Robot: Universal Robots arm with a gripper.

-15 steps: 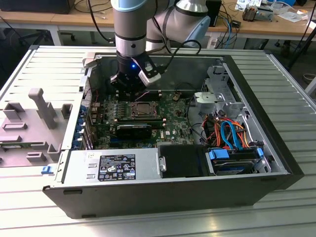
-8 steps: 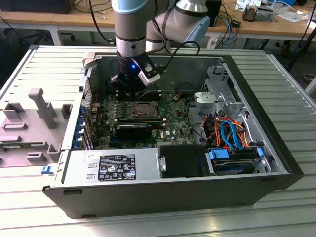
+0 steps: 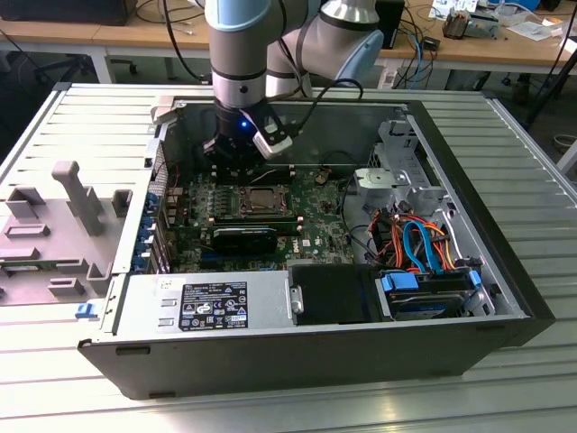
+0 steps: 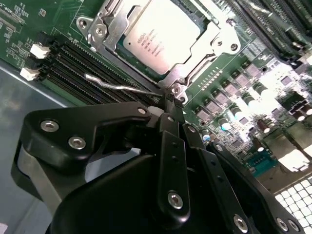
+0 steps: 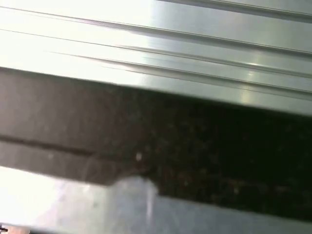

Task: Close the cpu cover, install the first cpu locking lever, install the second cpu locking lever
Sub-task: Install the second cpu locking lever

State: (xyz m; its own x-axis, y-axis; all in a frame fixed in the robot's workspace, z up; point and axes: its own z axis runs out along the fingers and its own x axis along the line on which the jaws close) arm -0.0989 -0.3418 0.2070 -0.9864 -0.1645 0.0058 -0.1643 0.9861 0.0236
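The cpu cover point(image 4: 105, 24), a silvery frame, lies flat around the bright cpu point(image 4: 161, 36) on the green board point(image 3: 311, 230). In the exterior view the cover point(image 3: 245, 200) sits in the middle of the open case. A thin wire locking lever point(image 4: 117, 86) juts out over the black memory slots point(image 4: 73, 68) beside the socket. My black gripper point(image 4: 171, 105) is shut, its tips at the socket corner where that lever hinges. I cannot tell whether they press on it. From outside, the gripper point(image 3: 236, 170) hangs just behind the socket.
A black oblong block point(image 3: 245, 239) lies in front of the socket. The grey power-supply box point(image 3: 207, 302) stands at the front, drive bays with orange and blue cables point(image 3: 419, 244) on the exterior view's right. The dark case wall point(image 5: 146, 126) meets ribbed metal table point(image 5: 195, 39).
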